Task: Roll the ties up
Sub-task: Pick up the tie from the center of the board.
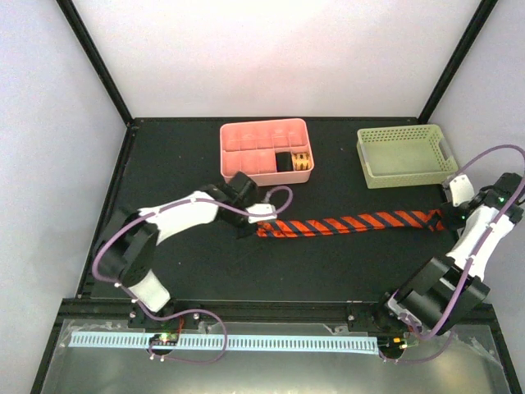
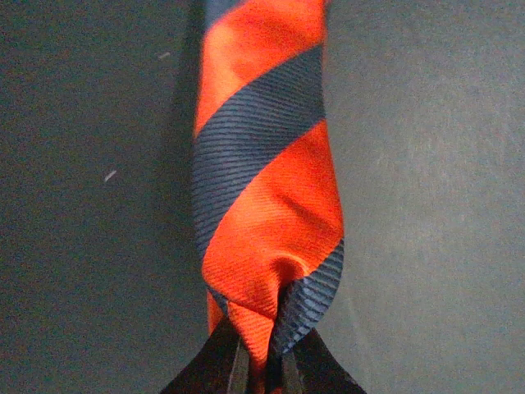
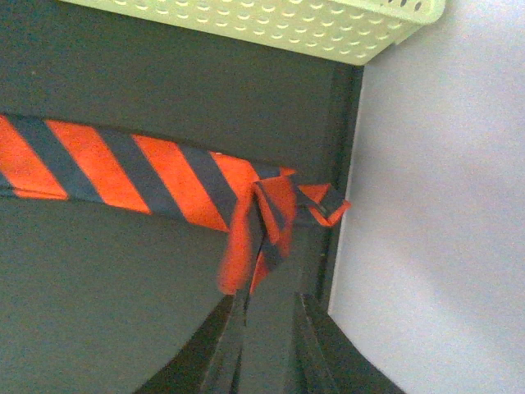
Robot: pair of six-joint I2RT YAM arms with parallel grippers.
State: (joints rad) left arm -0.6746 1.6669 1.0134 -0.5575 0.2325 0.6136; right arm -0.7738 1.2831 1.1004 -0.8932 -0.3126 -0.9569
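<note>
An orange-red tie with navy stripes (image 1: 349,223) lies stretched left to right across the black mat. My left gripper (image 1: 250,223) is at its left end. In the left wrist view, the left gripper (image 2: 262,357) is shut on the puckered tie (image 2: 262,189), which runs away up the frame. My right gripper (image 1: 448,217) is at the tie's right end by the mat's edge. In the right wrist view, the right gripper (image 3: 271,304) stands open. The bunched tie end (image 3: 267,217) droops just beyond its left finger (image 3: 238,328), with nothing clamped between the jaws.
A pink compartment tray (image 1: 246,135) sits at the back centre with two rolled items (image 1: 293,162) in its right compartments. A green perforated basket (image 1: 406,154) stands at the back right, just above the tie's right end. The white wall (image 3: 443,205) borders the mat on the right.
</note>
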